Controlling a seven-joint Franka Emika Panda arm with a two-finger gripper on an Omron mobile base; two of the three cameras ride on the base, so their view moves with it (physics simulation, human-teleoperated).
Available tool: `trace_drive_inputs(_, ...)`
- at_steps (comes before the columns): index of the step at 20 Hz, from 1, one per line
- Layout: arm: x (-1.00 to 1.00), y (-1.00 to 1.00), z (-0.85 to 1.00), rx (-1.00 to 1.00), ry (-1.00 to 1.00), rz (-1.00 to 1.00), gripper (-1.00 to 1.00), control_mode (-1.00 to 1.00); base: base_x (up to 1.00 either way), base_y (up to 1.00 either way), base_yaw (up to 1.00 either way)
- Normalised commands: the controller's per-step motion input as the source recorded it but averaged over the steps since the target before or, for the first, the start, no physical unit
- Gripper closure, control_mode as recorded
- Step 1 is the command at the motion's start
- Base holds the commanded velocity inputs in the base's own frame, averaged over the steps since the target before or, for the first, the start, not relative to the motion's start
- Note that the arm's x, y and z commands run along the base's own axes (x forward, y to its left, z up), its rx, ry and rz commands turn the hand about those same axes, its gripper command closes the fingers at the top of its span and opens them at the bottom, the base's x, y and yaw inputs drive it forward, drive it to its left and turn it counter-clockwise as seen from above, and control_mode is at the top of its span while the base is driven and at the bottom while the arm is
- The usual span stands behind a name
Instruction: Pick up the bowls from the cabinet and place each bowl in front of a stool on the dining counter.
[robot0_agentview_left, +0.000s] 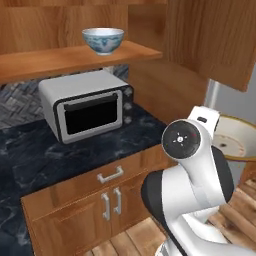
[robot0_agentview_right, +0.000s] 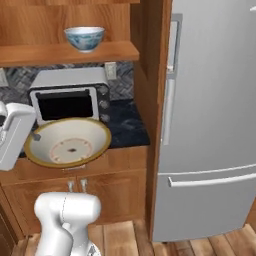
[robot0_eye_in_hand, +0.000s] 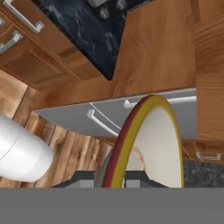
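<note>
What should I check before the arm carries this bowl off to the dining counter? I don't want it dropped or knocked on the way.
1. Gripper shut on the cream bowl's rim: ok.
2. Cream bowl lifted clear of the counter: ok.
3. Bowl level: not ok, it hangs tilted.
4. Blue patterned bowl upright on the cabinet shelf: ok.
5. Room between the bowl and the toaster oven: cannot tell.

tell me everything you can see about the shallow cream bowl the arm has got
The shallow cream bowl is wide and smooth, ceramic-looking, with a darker yellow-brown rim and a faint ring with a dark speck at its centre. It is off the shelf, tipped so its inside faces the right base camera, in front of the toaster oven. The gripper is shut on its rim.
</note>
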Motion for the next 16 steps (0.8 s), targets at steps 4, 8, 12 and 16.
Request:
trace_drive_inputs(4, 0.00, 0.00, 0.00, 0.00, 0.00, 0.00, 1.00, 1.00, -0.29, -0.82, -0.30)
trace_drive_inputs(8, 0.00, 0.00, 0.00, 0.00, 0.00, 0.00, 1.00, 1.00, -0.17, -0.90, -0.55)
trace_drive_inputs(12, 0.00, 0.00, 0.00, 0.00, 0.00, 0.00, 1.00, 1.00, 0.00, -0.83, -0.63)
trace_drive_inputs(16, 0.00, 0.00, 0.00, 0.00, 0.00, 0.00, 1.00, 1.00, 0.00, -0.70, -0.68)
